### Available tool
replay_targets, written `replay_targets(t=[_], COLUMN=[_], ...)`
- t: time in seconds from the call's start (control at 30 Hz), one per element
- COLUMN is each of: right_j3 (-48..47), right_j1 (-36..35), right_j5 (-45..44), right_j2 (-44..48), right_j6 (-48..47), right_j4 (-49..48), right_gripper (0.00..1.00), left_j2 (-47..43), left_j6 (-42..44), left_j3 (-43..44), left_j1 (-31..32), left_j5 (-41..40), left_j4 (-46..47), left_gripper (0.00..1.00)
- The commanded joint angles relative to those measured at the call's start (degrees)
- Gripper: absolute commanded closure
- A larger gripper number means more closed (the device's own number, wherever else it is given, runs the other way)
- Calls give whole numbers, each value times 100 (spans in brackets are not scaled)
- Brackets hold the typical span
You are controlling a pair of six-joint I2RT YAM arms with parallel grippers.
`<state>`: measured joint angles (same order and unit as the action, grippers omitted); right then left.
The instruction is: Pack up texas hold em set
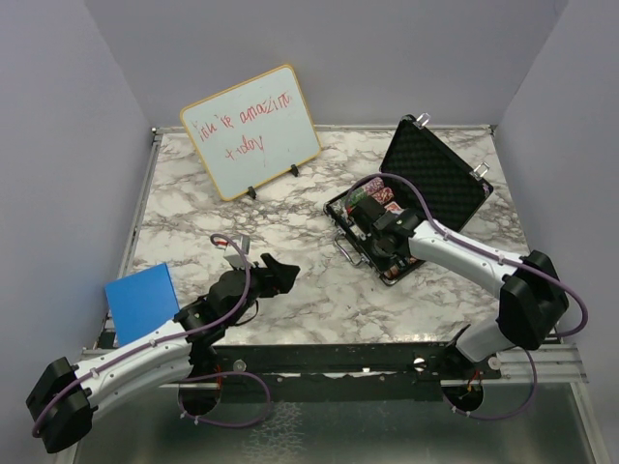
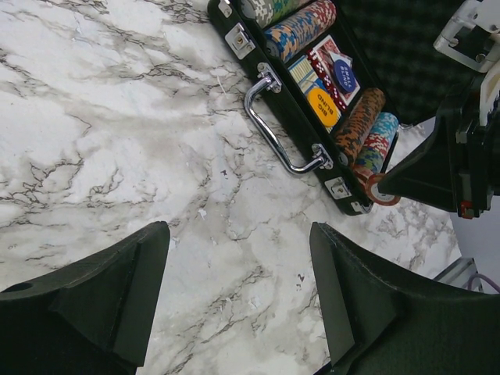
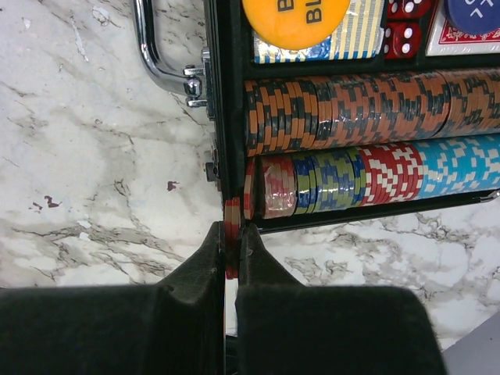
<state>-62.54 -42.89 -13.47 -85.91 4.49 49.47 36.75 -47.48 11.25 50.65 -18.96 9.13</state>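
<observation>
Our left gripper (image 1: 280, 271) hovers near left, jaws wide apart, while our right gripper (image 3: 233, 232) reaches farther right, jaws pinched on a red chip (image 3: 232, 212).
</observation>
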Motion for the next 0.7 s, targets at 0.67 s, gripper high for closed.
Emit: replay_targets(t=[0.67], right_j3=[24], right_j1=[64], right_j5=[-662], right_j2=[-449], right_j6=[-88], right_j4=[-109], right_gripper=[96], left_j2=[-168], left_j6=[125], left_j3=[72], left_j1=[-3], left_j5=[-231], left_j4=[-165], left_gripper=[21])
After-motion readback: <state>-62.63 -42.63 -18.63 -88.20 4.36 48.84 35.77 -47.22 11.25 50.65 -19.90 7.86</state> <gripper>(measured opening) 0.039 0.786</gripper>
